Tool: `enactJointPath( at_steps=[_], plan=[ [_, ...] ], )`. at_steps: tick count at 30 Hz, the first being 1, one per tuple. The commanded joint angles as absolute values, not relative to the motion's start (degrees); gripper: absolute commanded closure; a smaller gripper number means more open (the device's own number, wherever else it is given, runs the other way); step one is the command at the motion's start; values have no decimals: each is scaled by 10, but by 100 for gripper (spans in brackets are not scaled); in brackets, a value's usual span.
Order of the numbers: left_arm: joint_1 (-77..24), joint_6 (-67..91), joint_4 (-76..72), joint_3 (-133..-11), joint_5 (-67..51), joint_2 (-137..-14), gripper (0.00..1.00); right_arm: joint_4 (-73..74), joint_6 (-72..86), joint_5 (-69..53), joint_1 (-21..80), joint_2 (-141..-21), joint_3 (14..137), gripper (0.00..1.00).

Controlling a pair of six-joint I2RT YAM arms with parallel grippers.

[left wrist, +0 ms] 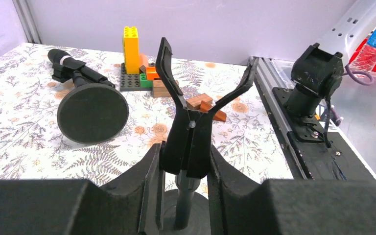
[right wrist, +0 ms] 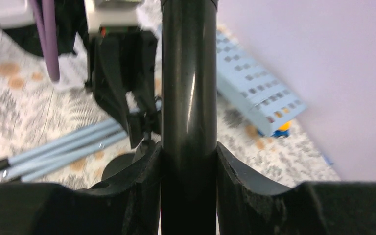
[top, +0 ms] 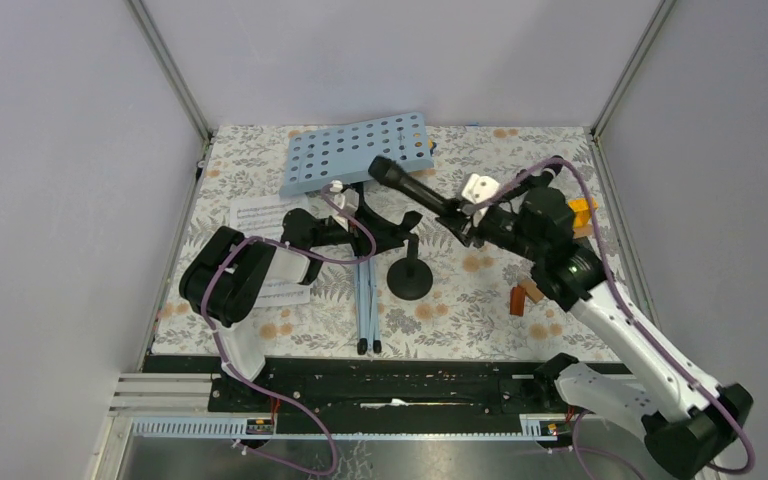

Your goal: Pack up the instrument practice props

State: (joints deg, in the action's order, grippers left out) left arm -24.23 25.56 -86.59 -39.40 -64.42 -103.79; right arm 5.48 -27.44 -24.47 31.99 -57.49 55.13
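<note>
Nearest, a black rail (top: 390,385) runs along the front edge of the table (top: 460,315), and the folded tripod (top: 365,300) lies flat with its feet just short of it. Bare cloth lies open between the tripod and the brown blocks (top: 520,298) to the right. Left of the tripod, sheet-music pages (top: 260,212) lie close to the left edge, partly under the left arm. Just beyond, the left gripper (left wrist: 183,154) has closed in on the forked clip of an upright microphone holder (left wrist: 188,132), a finger pressed to each side; the holder's round base rests on the cloth beside the tripod. Across from it, the right gripper (right wrist: 188,152) clamps a black microphone (top: 410,185) around its barrel, held above the cloth and slanting toward the far left. A second microphone (left wrist: 71,66) lies in its toppled holder (left wrist: 93,113) near the coloured blocks (left wrist: 136,58) on the right. Farthest back, the blue perforated music desk (top: 360,152) sits by the far edge, close to the wall.
</note>
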Motion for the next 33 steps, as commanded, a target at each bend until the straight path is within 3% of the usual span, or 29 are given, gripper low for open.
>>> enactJointPath(
  at_steps=[1,7,15,26,33],
  plan=[
    [-242,254,-919,-387,-624,-1035,80,-60,-164,-140,321,-492,514,100],
    [-243,260,-919,-366,-593,-1027,71,-33,-23,-65,321,-399,425,100],
    [-245,286,-919,-321,-524,-993,72,23,162,29,321,-353,330,100],
    [-274,276,-878,-211,-434,-867,76,-138,266,55,321,-574,274,100],
    [-391,170,-618,-186,-315,-711,77,-229,307,22,321,-758,345,100]
  ],
)
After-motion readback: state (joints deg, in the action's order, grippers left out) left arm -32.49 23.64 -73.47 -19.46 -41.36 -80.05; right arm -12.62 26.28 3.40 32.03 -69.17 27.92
